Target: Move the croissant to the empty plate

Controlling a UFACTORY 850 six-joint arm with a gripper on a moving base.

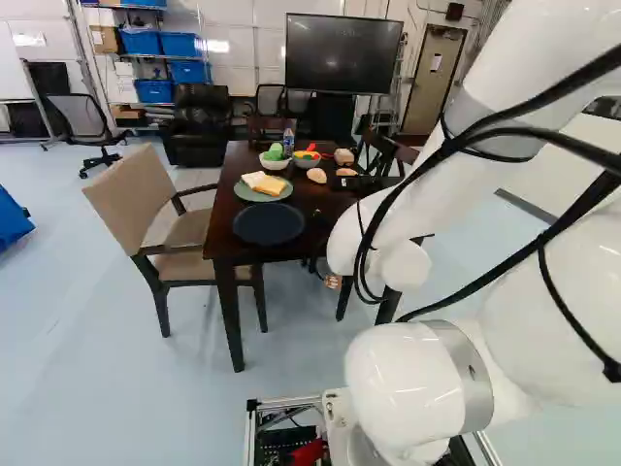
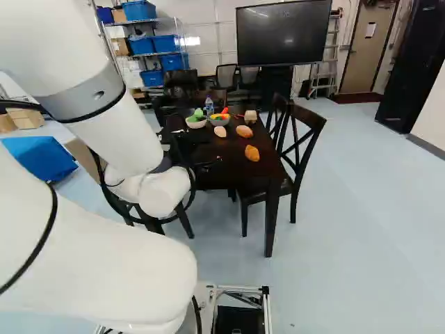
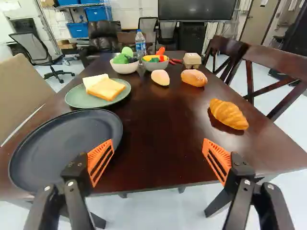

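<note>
In the right base view my gripper (image 2: 182, 147) is partly hidden behind the arm at the table's near part. The wrist view shows the gripper (image 3: 159, 152) open, its orange pads wide apart with nothing held. The golden croissant (image 3: 228, 114) lies on bare tabletop, ahead of the gripper and off to the chair side; in the right base view the croissant (image 2: 252, 153) is near the table's right edge. The empty dark plate (image 3: 67, 143) rests at the near table edge, on the opposite side of the gripper, close by one finger. It is also the dark plate (image 1: 269, 223) in the left base view.
A green plate (image 3: 76, 97) holding bread slices sits beyond the dark plate. Farther along the table (image 3: 158, 120) are two bowls, a bottle (image 3: 140, 44), a pale oval item (image 3: 160, 77) and a bread roll (image 3: 194, 77). Chairs flank the table, one dark wooden (image 2: 300, 142), one beige (image 1: 146, 199).
</note>
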